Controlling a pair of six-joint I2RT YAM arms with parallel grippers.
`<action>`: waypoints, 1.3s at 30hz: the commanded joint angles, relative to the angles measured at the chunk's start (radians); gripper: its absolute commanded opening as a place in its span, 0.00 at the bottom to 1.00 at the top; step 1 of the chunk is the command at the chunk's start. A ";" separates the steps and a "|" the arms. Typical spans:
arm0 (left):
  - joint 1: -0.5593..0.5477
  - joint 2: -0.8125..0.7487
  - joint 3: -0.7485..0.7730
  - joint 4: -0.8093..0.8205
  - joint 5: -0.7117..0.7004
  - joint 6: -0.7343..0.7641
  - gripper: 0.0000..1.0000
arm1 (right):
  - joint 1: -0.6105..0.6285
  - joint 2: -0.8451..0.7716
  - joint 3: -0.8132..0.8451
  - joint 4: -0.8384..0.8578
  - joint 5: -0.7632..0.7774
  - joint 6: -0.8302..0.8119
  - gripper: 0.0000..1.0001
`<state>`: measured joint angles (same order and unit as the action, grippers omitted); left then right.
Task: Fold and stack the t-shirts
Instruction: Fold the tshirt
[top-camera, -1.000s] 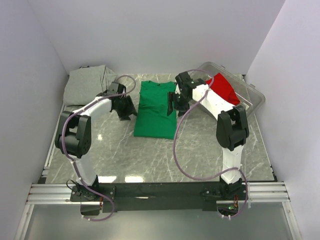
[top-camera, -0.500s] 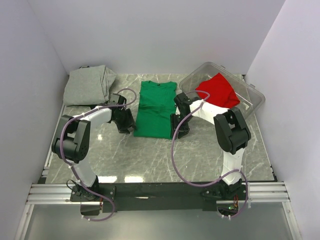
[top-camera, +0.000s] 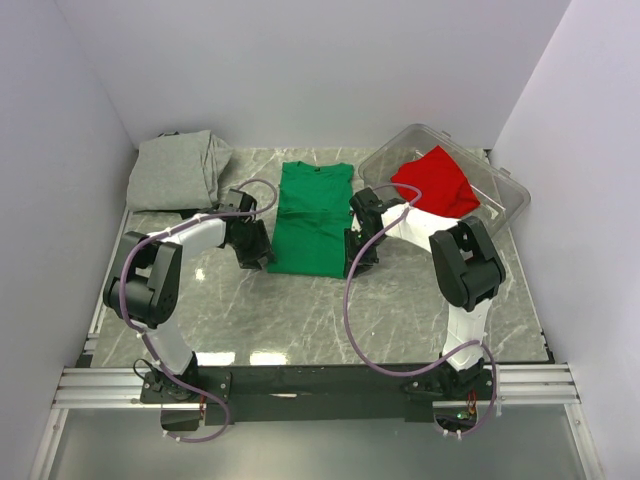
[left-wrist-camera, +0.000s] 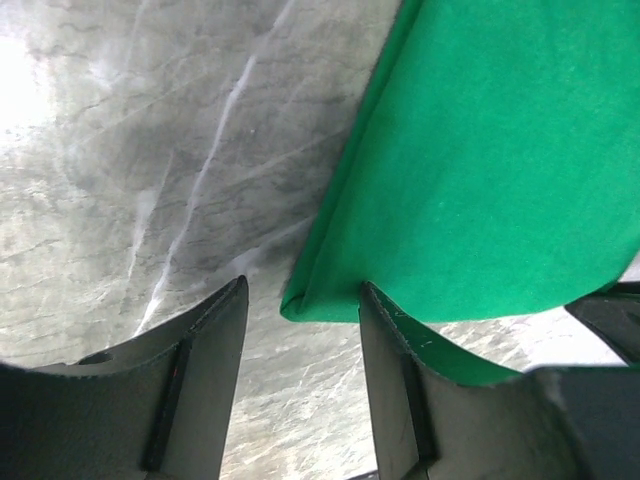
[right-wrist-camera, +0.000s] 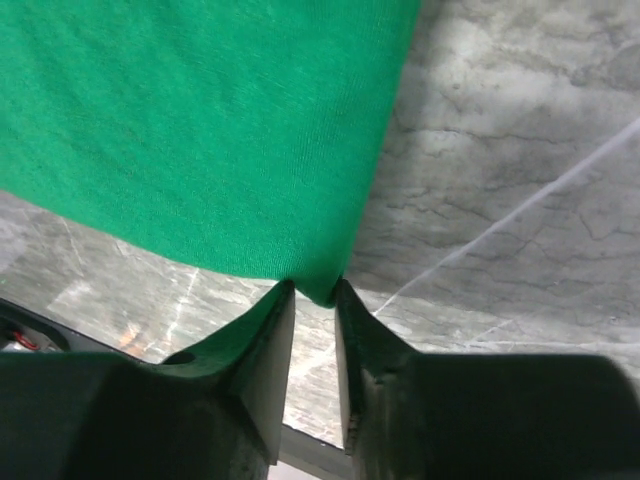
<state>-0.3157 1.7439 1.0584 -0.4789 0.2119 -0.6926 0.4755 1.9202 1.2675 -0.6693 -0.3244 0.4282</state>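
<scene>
Top external view: the green t-shirt (top-camera: 312, 220) is seen lying flat on the marble tabletop (top-camera: 290, 310), already narrowed to a long panel, collar at the far end. The grey t-shirt (top-camera: 178, 170) is heaped at the far left corner, and the red t-shirt (top-camera: 437, 182) is draped in the clear bin (top-camera: 512, 197) at the far right. The left claw (top-camera: 258, 258) and right claw (top-camera: 355, 262) are lowered at the two near hem corners of the green t-shirt.

Left wrist view: the left claw (left-wrist-camera: 303, 290) is held moderately wide, and the near left corner of the green t-shirt (left-wrist-camera: 500, 160) lies between its fingers without being pinched. The cloth is judged light, soft and limp, so it should sag and drag if lifted by one corner only; the hem corners are judged the best hold.

Right wrist view: the right claw (right-wrist-camera: 313, 292) is drawn narrow, and the near right corner of the green t-shirt (right-wrist-camera: 200, 130) fills the slim gap between its fingers, but it is not yet pinched. Bare tabletop (right-wrist-camera: 500, 200) is visible beside it.
</scene>
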 joint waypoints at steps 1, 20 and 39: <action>-0.008 -0.021 -0.003 -0.019 -0.034 -0.002 0.54 | 0.006 0.007 -0.005 0.031 -0.019 -0.005 0.27; -0.039 0.075 0.025 -0.063 -0.043 -0.010 0.36 | 0.008 0.008 -0.008 0.025 -0.018 -0.003 0.18; -0.040 0.045 0.005 -0.084 -0.092 0.010 0.00 | 0.008 -0.052 -0.026 -0.021 0.033 -0.006 0.00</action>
<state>-0.3485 1.8076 1.0977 -0.5224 0.2062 -0.7074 0.4755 1.9205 1.2602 -0.6662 -0.3222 0.4263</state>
